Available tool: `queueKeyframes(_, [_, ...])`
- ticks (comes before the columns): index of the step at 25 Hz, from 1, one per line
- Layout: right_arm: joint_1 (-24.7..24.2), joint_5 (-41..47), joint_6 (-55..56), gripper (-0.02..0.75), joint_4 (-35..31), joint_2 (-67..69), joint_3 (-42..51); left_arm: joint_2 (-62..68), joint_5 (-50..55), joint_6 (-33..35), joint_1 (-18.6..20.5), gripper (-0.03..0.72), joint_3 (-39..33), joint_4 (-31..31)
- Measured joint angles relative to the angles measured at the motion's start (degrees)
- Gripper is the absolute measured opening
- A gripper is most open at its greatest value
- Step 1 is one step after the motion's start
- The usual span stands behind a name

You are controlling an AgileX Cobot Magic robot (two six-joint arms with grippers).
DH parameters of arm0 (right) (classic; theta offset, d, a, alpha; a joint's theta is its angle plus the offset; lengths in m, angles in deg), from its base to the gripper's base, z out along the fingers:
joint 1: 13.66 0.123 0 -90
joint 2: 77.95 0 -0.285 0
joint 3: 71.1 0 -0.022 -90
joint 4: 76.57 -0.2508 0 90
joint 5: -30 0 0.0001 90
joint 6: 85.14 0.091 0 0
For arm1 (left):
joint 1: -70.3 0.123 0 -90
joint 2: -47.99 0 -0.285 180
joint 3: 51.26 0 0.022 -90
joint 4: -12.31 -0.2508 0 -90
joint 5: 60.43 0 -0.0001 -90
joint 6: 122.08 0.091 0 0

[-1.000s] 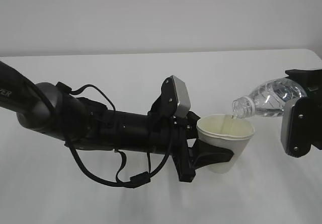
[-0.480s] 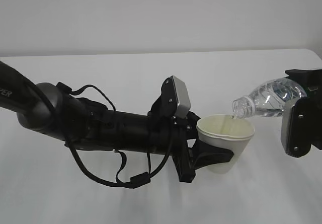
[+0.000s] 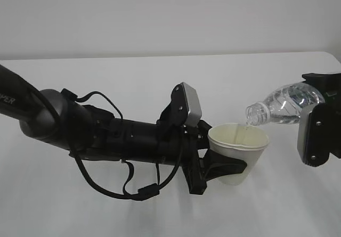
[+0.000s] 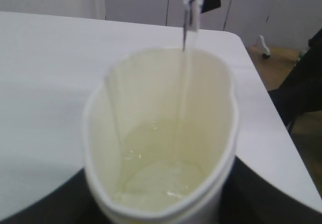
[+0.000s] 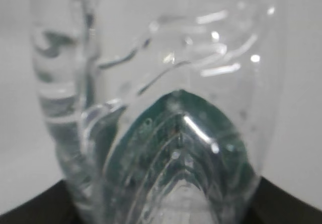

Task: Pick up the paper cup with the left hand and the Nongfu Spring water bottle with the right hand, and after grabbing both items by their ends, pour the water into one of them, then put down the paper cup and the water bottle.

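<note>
left hand point(image 3: 221, 165) jaws clamped around paper cup point(image 3: 238, 152), cup upright above table point(image 3: 133, 82), rim squeezed oval; right hand point(image 3: 318, 125) grips nongfu spring water bottle point(image 3: 279, 105) by base, neck tilted over cup rim, thin stream point(image 4: 185, 83) falling into shallow water

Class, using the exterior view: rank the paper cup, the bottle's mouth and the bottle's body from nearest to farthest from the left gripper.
1. Paper cup, held in the left gripper.
2. Bottle's mouth, just above the cup's rim.
3. Bottle's body, farther right, near the right gripper.
</note>
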Motion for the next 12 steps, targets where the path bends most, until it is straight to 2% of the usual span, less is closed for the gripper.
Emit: queueKeyframes(12, [0.0, -0.4, -0.4, 0.403, 0.2, 0.0, 0.0, 0.0, -1.3, 0.0, 0.0, 0.382, 0.0, 0.0])
